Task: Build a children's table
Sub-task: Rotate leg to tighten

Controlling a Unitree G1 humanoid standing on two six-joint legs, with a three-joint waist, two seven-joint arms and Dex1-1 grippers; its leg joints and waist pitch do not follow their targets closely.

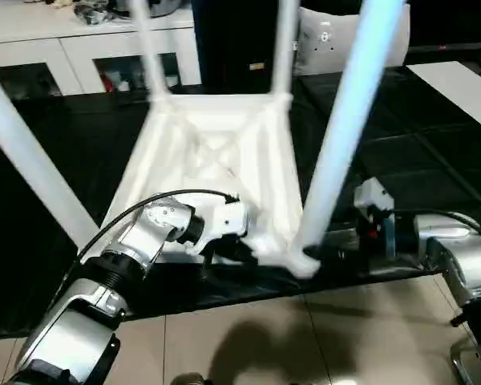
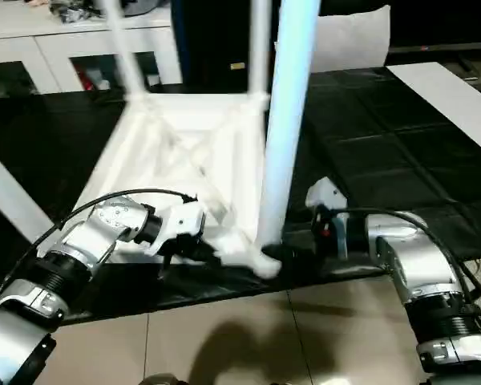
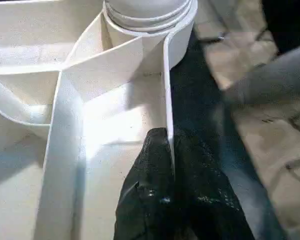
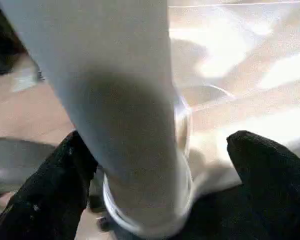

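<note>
From my head camera, the table top (image 1: 216, 152) lies upside down on a black-covered work table, ribbed underside up, its near edge close to the work table's front edge. Four legs rise from its corners: two at the far corners, one at the near left (image 1: 32, 164), one at the near right (image 1: 345, 128). So I judge all the legs fitted, with perhaps final seating and turning the table upright left.

My left wrist camera shows my left gripper (image 3: 170, 175) clenched on the top's thin side wall, just below a corner socket.

My right wrist camera shows my right gripper (image 4: 160, 190) spread wide around the base of the near right leg, one finger (image 4: 55, 180) touching it, the other apart.
</note>
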